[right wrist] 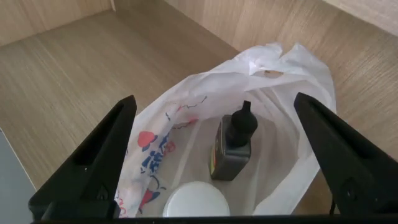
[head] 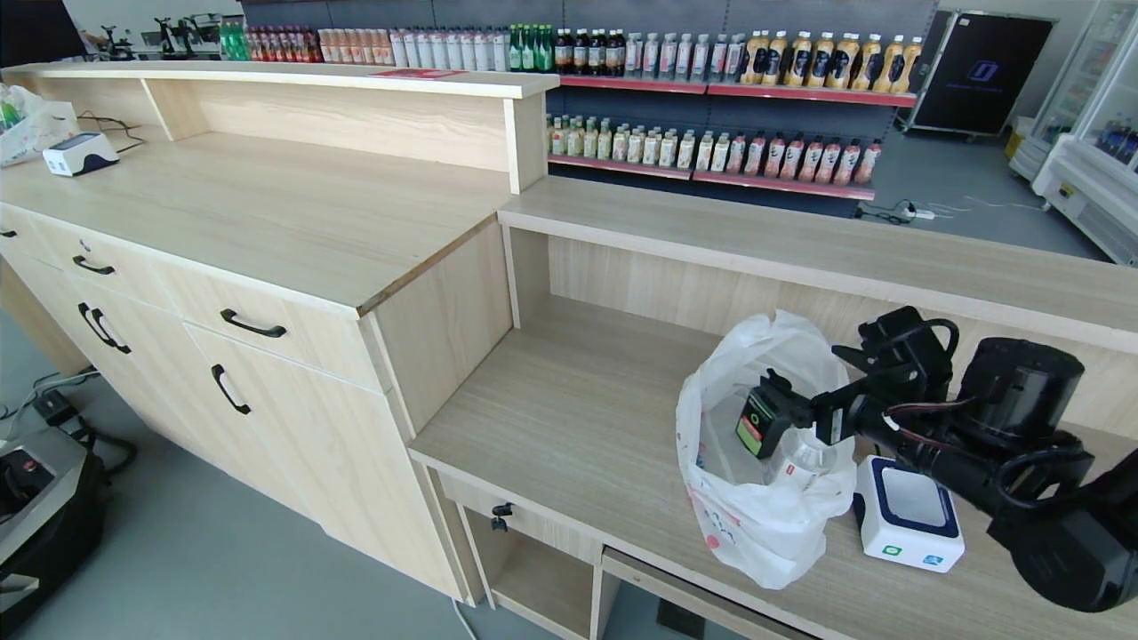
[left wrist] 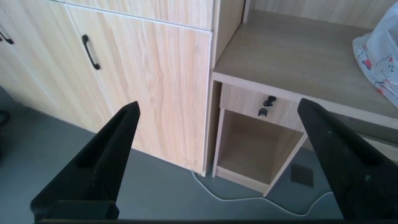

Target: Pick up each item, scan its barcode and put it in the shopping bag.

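A white plastic shopping bag (head: 756, 524) stands open on the low counter (head: 578, 418). Inside it lie a dark bottle (right wrist: 231, 146) with a coloured label and a clear bottle with a white cap (right wrist: 194, 200). My right gripper (head: 787, 400) hangs just above the bag's mouth, open, with nothing between its fingers (right wrist: 99, 162). A white and blue barcode scanner (head: 907, 516) sits on the counter right beside the bag. My left gripper (left wrist: 219, 109) is open and empty, held well above counter height, facing the cabinet doors; an edge of the bag (left wrist: 379, 56) appears beyond it.
A taller wooden counter (head: 267, 204) with drawers stands to the left, carrying a second scanner (head: 78, 153) and another bag (head: 31, 124). Shelves of drink bottles (head: 711, 62) line the back. Under the low counter is an open cubby (left wrist: 258, 152). Cables lie on the floor at left.
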